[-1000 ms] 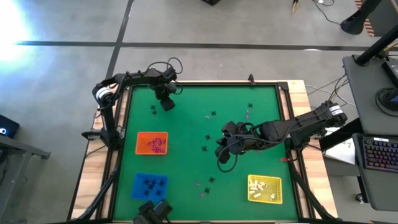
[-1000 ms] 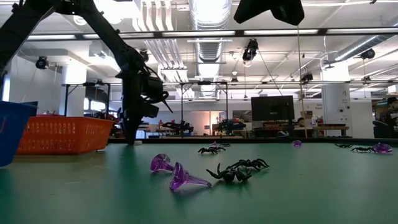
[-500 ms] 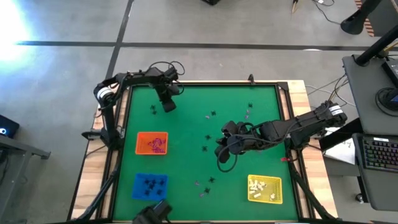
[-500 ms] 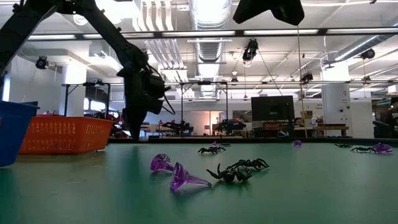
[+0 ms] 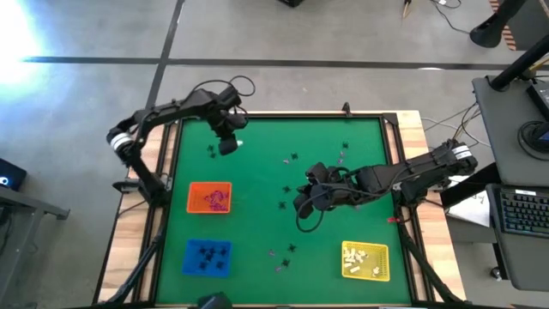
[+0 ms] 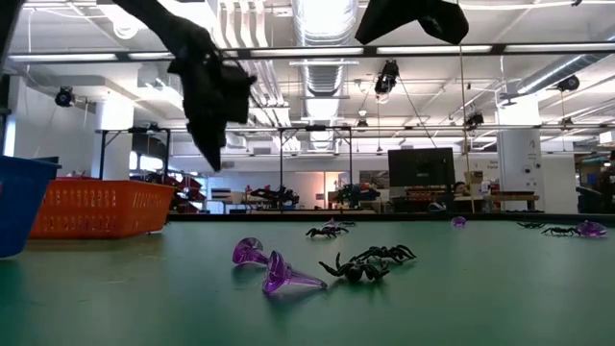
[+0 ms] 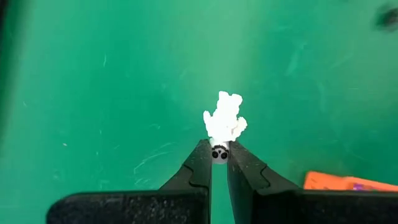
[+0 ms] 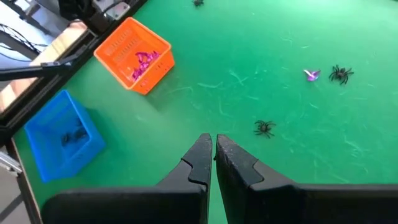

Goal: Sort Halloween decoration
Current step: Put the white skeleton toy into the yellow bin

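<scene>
A small white skeleton trinket [image 7: 224, 122] is pinched by its skull end in the left gripper [image 7: 219, 155], lifted clear of the green counter [image 5: 257, 172], beyond the orange tray [image 5: 209, 198] on its far side. The right gripper [image 8: 213, 151] hangs closed and empty over the counter, between the orange tray and the yellow tray [image 5: 365, 262].

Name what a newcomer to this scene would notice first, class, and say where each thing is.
The left pincer is shut on a white skeleton trinket, lifted above the green table near its far left corner. Three trays sit on the table: orange midway along the left side, blue at the near left, yellow at the near right.
</scene>
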